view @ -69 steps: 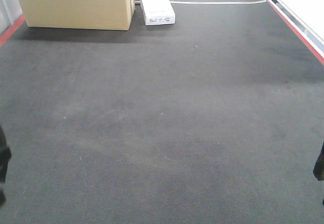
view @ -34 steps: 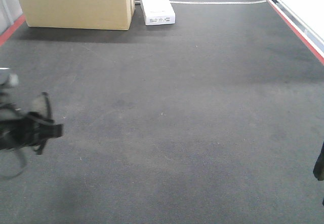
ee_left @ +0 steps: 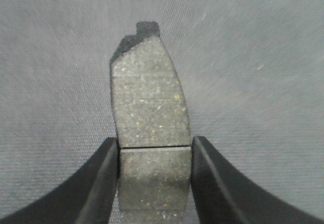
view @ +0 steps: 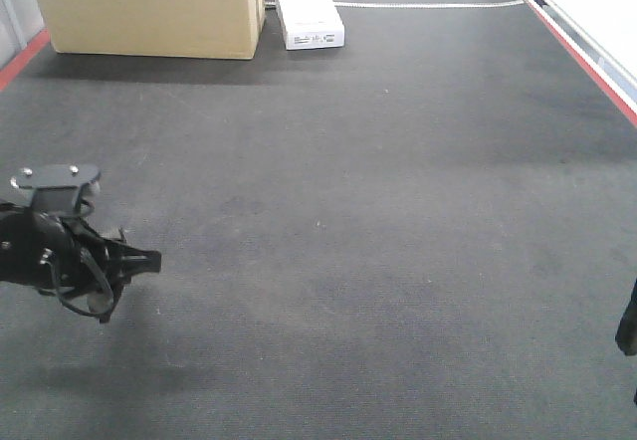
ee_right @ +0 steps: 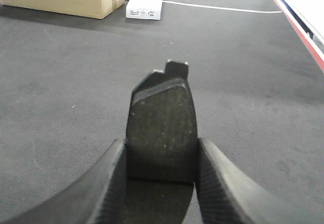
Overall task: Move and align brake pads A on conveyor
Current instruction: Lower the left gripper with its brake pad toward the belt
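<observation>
Front view: the left gripper (view: 124, 261) hangs over the dark conveyor (view: 348, 211) at the lower left of the frame. In its wrist view, both fingers clamp a grey brake pad (ee_left: 149, 102) that juts past the fingertips toward the top of the frame. The right gripper (ee_right: 161, 145) likewise pinches a second brake pad (ee_right: 162, 112) at centre frame, with the belt behind it.

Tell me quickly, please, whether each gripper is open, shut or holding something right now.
Left gripper: closed, holding a brake pad by its sides.
Right gripper: closed, holding a second brake pad the same way.
</observation>
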Tool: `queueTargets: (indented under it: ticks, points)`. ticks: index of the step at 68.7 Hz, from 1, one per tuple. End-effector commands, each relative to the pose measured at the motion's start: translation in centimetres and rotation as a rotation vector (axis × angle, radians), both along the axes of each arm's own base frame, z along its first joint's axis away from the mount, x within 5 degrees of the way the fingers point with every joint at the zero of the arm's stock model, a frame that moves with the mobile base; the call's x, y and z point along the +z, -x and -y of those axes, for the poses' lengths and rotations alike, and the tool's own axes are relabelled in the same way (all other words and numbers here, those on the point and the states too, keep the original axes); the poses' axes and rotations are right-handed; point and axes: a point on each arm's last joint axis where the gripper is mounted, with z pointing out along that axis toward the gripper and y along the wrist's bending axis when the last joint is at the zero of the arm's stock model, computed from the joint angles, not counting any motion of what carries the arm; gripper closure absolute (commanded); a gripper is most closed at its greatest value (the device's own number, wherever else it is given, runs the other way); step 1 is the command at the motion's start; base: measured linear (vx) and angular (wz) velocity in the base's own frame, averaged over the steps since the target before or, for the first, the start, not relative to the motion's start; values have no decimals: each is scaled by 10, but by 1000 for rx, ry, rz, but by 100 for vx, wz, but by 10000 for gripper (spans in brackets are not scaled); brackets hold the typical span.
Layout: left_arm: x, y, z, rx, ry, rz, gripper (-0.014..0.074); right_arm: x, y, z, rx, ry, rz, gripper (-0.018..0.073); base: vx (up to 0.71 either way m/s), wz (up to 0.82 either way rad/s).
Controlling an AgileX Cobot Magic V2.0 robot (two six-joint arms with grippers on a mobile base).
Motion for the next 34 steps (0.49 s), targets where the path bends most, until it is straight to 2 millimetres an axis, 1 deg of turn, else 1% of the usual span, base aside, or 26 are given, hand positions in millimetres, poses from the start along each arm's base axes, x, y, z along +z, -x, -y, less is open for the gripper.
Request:
queueTargets:
  ticks: [1,13,21,27,30,34]
  points:
    - [11,-8,2,-4,13,63,550,18,-2,2,-21,-3,115,564,0,0]
    - [-15,-15,3,-4,-5,-17,540,18,-2,2,-21,-3,115,564,0,0]
    - [-27,-21,4,-1,-18,-65,517,18,-2,2,-21,-3,115,564,0,0]
    - [-33,-26,5,4,-31,-109,477,18,-2,2,-21,-3,115,564,0,0]
    - [-33,-28,5,6,-34,-117,453,18,-2,2,-21,-3,115,564,0,0]
    - [-34,-31,6,9,-40,-132,397,18,-2,2,-21,-3,115,564,0,0]
